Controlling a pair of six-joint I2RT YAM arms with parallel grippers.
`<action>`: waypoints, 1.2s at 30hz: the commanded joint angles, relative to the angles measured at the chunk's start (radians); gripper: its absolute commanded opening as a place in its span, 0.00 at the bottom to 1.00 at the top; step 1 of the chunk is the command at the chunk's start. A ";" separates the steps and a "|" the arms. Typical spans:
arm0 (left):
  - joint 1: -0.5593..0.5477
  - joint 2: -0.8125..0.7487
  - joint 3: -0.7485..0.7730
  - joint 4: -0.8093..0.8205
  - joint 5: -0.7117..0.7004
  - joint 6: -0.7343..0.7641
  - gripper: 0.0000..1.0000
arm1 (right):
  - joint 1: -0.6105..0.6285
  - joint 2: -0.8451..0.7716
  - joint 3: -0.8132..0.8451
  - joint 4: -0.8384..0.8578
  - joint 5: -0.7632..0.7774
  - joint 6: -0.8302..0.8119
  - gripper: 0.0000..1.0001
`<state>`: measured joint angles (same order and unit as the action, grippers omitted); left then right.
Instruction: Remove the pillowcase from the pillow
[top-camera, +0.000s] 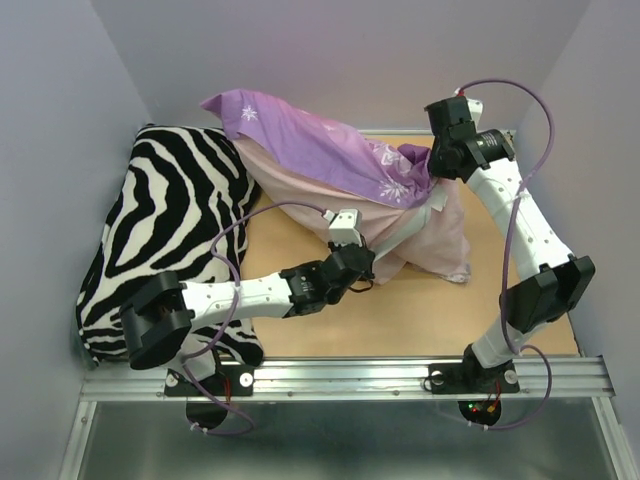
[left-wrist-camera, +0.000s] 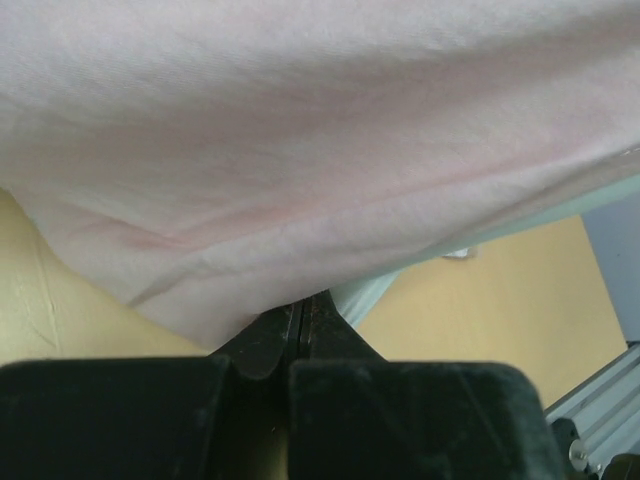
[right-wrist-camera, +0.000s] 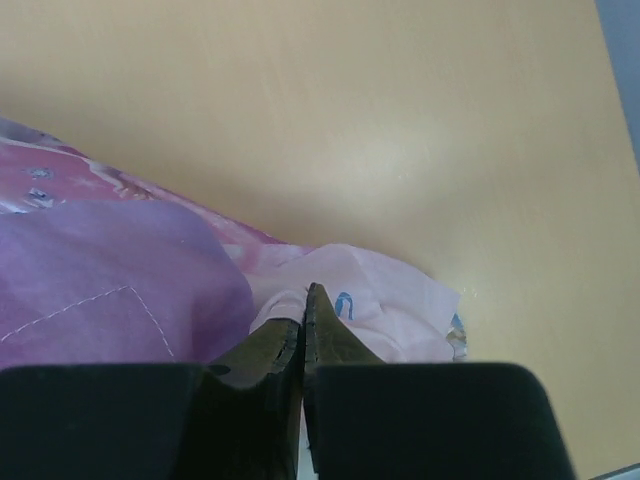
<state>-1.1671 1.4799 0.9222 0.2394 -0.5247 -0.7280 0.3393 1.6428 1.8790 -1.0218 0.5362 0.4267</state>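
Note:
The pillowcase (top-camera: 330, 150) hangs as a purple snowflake-printed drape over its pale pink inside (top-camera: 440, 240) at the back of the table. My right gripper (top-camera: 440, 168) is shut on a raised fold of it; in the right wrist view the closed tips pinch pale pink cloth (right-wrist-camera: 350, 290) beside purple cloth (right-wrist-camera: 100, 290). My left gripper (top-camera: 366, 264) is shut at the lower front edge of the pink cloth (left-wrist-camera: 300, 150). A whitish strip (left-wrist-camera: 365, 295) runs from its tips, also visible in the top view (top-camera: 408, 236). The white pillow itself is hidden under the cloth.
A black-and-white zebra-striped pillow (top-camera: 165, 230) fills the left side, reaching under the left arm. Bare wooden tabletop (top-camera: 430, 310) lies in front of the cloth. Grey walls close in left, back and right; a metal rail (top-camera: 350, 375) runs along the near edge.

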 joint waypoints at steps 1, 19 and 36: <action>-0.092 -0.021 -0.063 -0.477 0.081 0.024 0.00 | -0.091 0.015 -0.059 0.384 0.104 0.032 0.02; -0.152 -0.286 -0.002 -0.712 0.000 -0.008 0.00 | -0.198 0.216 -0.247 0.494 -0.126 0.152 0.01; -0.253 -0.403 0.046 -0.858 0.003 -0.045 0.00 | -0.358 0.305 -0.271 0.595 -0.335 0.259 0.01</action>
<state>-1.3121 1.2007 0.9424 -0.2760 -0.6365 -0.7883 0.1375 1.9106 1.6169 -0.9283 -0.0841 0.6548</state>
